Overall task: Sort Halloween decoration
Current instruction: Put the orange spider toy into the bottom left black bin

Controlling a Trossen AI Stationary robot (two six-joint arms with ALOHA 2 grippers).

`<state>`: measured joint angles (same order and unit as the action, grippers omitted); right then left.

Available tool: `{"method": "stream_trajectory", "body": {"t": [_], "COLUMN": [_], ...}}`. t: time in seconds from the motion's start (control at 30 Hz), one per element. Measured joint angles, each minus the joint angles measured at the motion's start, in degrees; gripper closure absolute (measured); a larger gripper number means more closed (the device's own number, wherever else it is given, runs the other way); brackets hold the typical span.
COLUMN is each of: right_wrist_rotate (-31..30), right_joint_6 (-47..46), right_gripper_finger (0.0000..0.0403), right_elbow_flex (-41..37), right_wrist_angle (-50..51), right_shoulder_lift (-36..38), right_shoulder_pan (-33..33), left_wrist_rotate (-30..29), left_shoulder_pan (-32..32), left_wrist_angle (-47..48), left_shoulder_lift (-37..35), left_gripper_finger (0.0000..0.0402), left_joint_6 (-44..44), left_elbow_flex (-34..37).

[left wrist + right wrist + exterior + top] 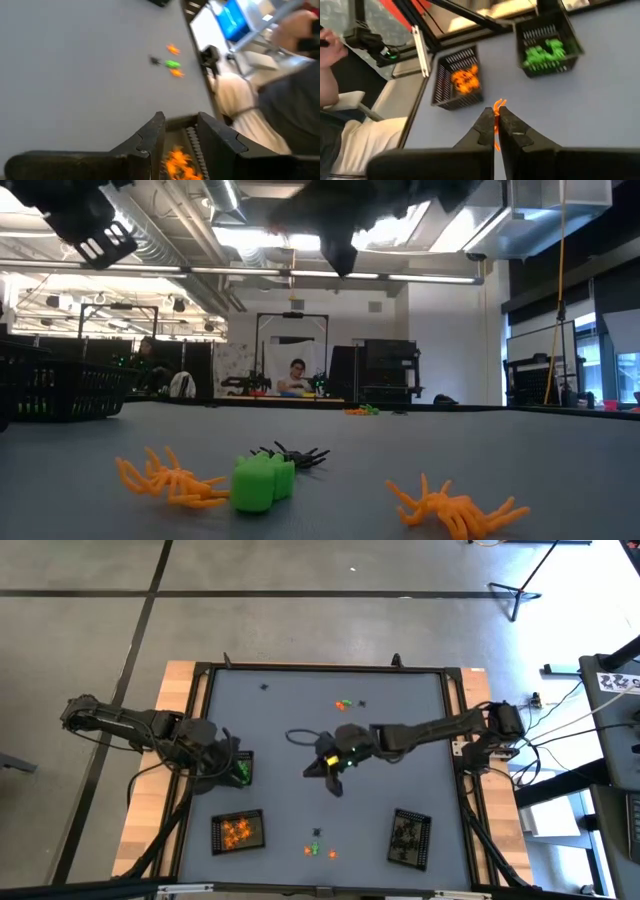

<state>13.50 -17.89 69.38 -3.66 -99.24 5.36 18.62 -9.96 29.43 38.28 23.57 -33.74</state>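
Note:
The Halloween decoration is a scatter of tiny trinkets. Two orange, one green and one black point(320, 848) lie near the table's front edge, and a few more point(346, 703) lie at the far middle. In the low view they show as an orange spider point(170, 480), a green piece point(262, 480), a black spider point(296, 454) and another orange spider point(455, 505). My right gripper point(325, 772) hangs over the table's middle, shut on an orange trinket point(496, 116). My left gripper point(177, 137) stands open over the left side by the green-filled tray point(240, 769), with nothing between its fingers. My right gripper pinches the orange trinket between its two fingers at their free ends. The trinket's thin legs point(499, 104) stick out past the fingertips. The fingers slant down from the table's right side. The trinket is lifted clear of the table.
A black mesh tray with orange trinkets point(238, 831) stands near the front left, also seen as the orange tray point(457, 82) beside the green tray point(547, 50). A tray with black trinkets point(410, 838) stands front right. A person sits at the near edge point(280, 100).

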Motion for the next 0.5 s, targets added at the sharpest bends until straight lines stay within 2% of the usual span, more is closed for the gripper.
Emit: {"method": "stream_trajectory", "body": {"t": [0.13,0.37,0.5], "right_wrist_rotate": [-2.43,-2.83,-2.87], "right_joint_6": [0.92,2.77,3.37], "right_gripper_finger": [0.0396,0.0396,0.0396], "right_elbow_flex": [0.0,0.0,0.0], "right_wrist_angle": [-2.49,-6.4,-6.44], "right_shoulder_lift": [-0.02,-0.02,-0.02], "right_shoulder_pan": [2.37,3.42,3.25], "left_wrist_rotate": [-6.88,-17.75,-29.78], "left_shoulder_pan": [0.02,0.02,0.02], "left_wrist_angle": [0.0,-0.07,-3.89], "left_shoulder_lift": [0.0,0.0,0.0], "left_gripper_finger": [0.0294,0.0294,0.0294], "left_joint_6": [0.0,0.21,2.42], "left_elbow_flex": [0.0,0.0,0.0]}}
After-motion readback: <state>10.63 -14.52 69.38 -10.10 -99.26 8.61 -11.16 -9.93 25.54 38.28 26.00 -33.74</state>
